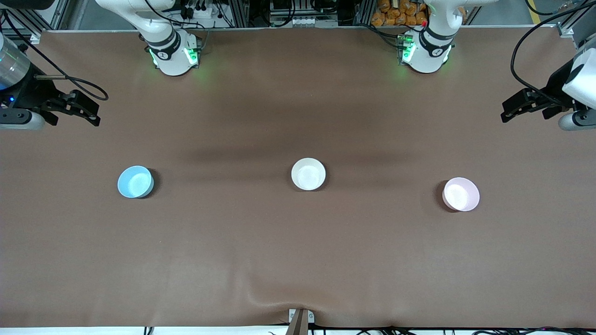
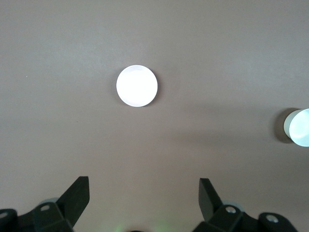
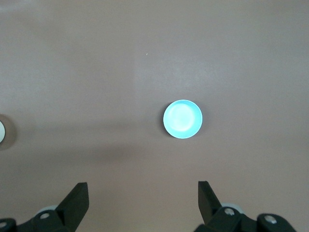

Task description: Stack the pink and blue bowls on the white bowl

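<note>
Pink bowl (image 1: 461, 194), nearest: released left hand (image 1: 512, 110) should descend over its rim; right hand (image 1: 88, 111) waits, released.

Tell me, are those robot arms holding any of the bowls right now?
No, nothing is held. The left tool and the right tool hang open at the table's ends, while the blue bowl, white bowl and pink bowl sit untouched.

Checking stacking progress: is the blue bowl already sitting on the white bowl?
No, the blue bowl sits alone on the table toward the right arm's end, apart from the white bowl.
</note>
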{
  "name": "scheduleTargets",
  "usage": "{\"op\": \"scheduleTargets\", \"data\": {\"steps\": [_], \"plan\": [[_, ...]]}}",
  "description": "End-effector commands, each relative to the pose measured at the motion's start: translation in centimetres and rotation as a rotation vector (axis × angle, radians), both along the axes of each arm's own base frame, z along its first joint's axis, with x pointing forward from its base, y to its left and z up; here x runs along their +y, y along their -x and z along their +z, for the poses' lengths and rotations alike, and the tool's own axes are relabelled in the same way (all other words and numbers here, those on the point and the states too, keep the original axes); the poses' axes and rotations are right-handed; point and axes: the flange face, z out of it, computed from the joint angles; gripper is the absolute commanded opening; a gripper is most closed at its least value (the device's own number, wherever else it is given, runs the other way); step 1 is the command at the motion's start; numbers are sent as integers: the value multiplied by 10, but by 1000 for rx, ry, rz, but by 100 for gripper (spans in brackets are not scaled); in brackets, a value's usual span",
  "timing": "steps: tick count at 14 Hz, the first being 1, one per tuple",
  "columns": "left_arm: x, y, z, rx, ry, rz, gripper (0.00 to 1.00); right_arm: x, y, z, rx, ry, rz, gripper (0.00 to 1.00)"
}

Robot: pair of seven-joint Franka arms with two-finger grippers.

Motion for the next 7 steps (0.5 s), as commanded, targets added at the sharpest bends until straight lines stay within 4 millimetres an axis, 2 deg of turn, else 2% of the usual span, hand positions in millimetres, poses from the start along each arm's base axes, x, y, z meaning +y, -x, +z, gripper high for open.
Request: {"op": "scheduleTargets", "data": {"steps": [1,6,7], "plan": [[7,-1,5,8,19,-10,100,-3,5,6,-10,6,7,100],[23,-3,-8,34,21,-20,100,-2,5,6,-12,5,7,100],[24,-10,-21,53,23,-18,100,-2,5,6,-12,6,8,100]]}}
